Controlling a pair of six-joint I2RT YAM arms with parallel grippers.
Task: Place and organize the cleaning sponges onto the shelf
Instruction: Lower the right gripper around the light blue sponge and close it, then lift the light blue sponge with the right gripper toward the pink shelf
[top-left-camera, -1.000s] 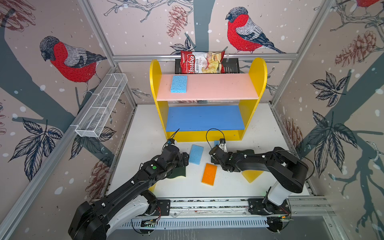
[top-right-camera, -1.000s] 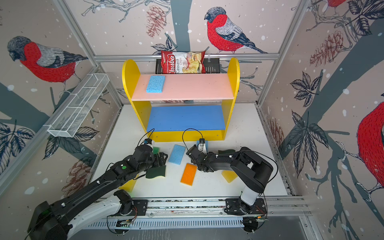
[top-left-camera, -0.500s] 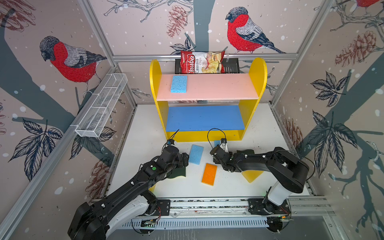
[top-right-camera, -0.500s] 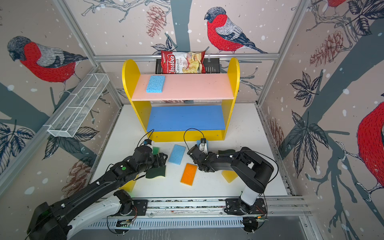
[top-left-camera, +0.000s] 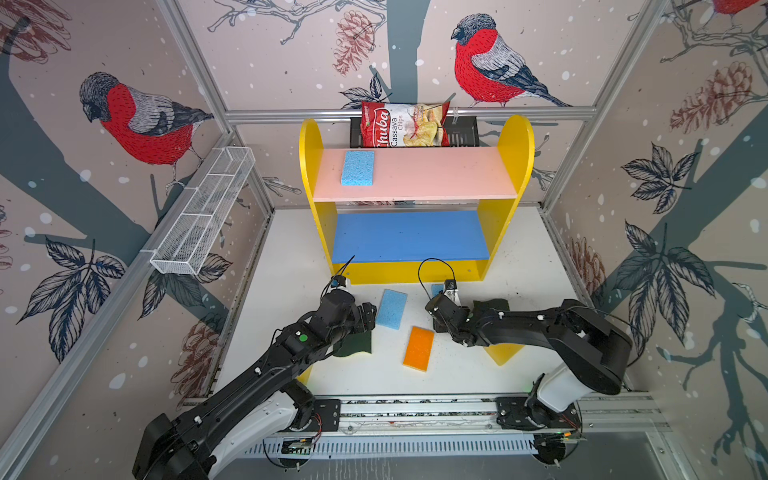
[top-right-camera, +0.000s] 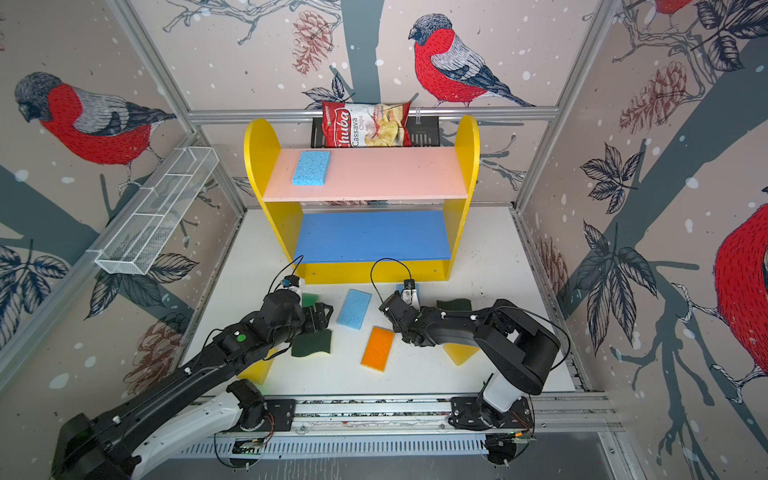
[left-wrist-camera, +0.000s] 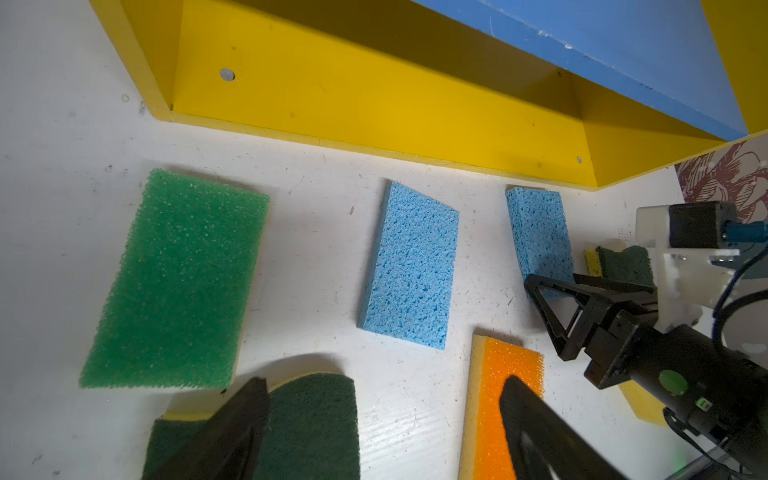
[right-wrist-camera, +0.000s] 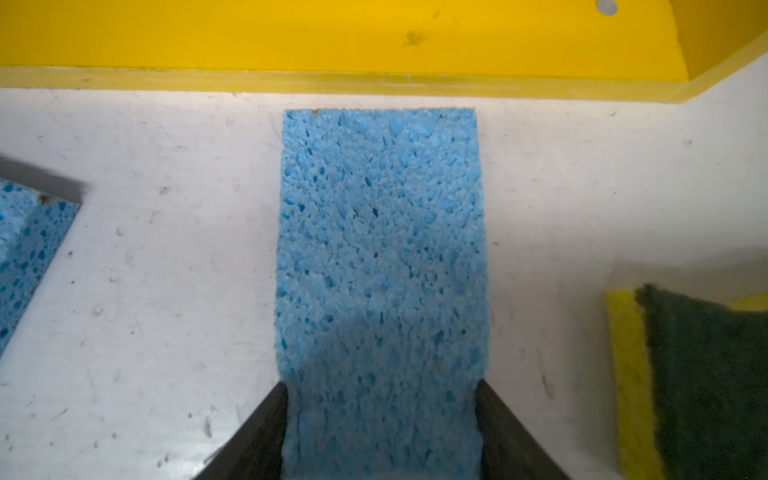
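I see the white worktop (top-left-camera: 519, 257) carrying the three-tier shelf (top-left-camera: 436, 174), which has yellow round-topped sides, a pink upper board and a blue middle board; it stands at the middle of the back edge. My black left arm (top-left-camera: 266, 365) and black right arm (top-left-camera: 540, 328) reach in from the front edge. One light-blue porous rectangular sponge (top-left-camera: 357, 167) lies flat near the left end of the pink board. On the worktop in front of the shelf lie a green-topped rectangular sponge (left-wrist-camera: 178, 282), a second light-blue sponge (top-left-camera: 391, 309), an orange-topped sponge (top-left-camera: 419, 348) nearer the front edge, a wavy dark-green-on-yellow sponge (left-wrist-camera: 311, 419) by the left arm, another wavy sponge (top-left-camera: 490, 305) beside the right arm, and a third light-blue sponge (right-wrist-camera: 380, 228) just short of the shelf's yellow base, not touching it. The right jaws are clamped on both long edges of that third light-blue sponge, which lies flat on the worktop. The left jaws stand wide apart with nothing between them, one finger above the wavy dark-green-on-yellow sponge, the other above the orange-topped sponge.
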